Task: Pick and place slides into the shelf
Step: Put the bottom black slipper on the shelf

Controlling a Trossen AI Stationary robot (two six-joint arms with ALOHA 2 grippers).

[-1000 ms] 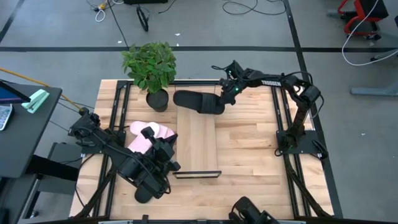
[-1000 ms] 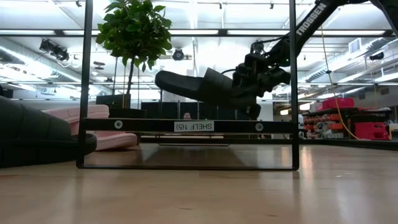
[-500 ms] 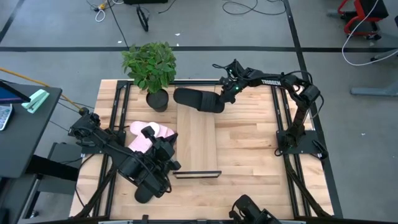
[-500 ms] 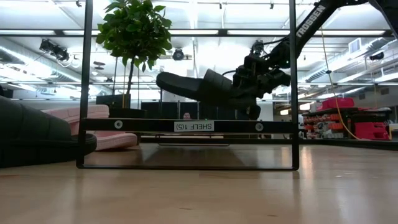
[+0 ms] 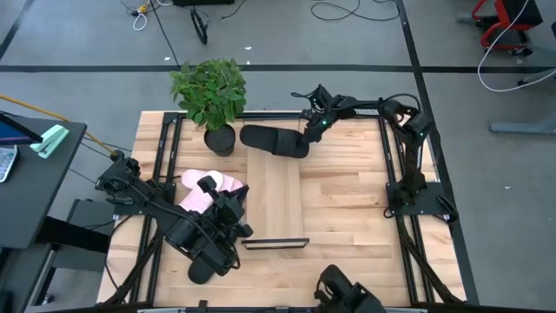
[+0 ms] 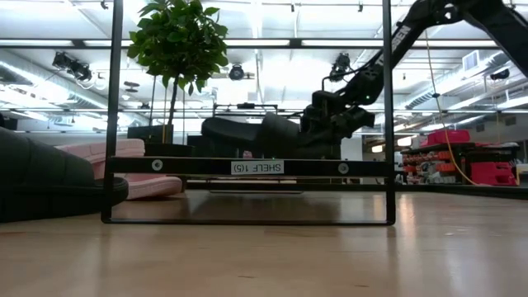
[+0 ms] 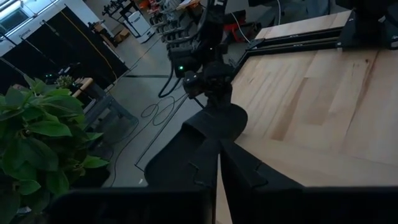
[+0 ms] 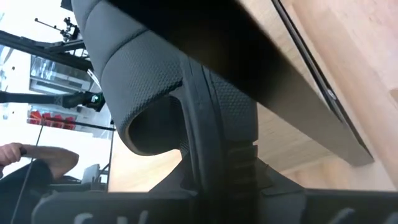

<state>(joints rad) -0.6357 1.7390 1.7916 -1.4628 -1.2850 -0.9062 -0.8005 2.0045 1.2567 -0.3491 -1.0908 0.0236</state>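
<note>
Black fingers of the right gripper [image 5: 306, 136] pinch a black slide [image 5: 274, 140] at the far end of the shelf [image 5: 274, 196]. Left gripper [image 5: 233, 228], pressed together, sits at the near left over another black slide [image 5: 202, 271], half hidden. Pink slides [image 5: 200, 191] lie partly under that arm.

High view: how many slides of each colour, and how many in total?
Black slides: 2
Pink slides: 2, lying together, partly covered by the left arm
Total: 4
</note>
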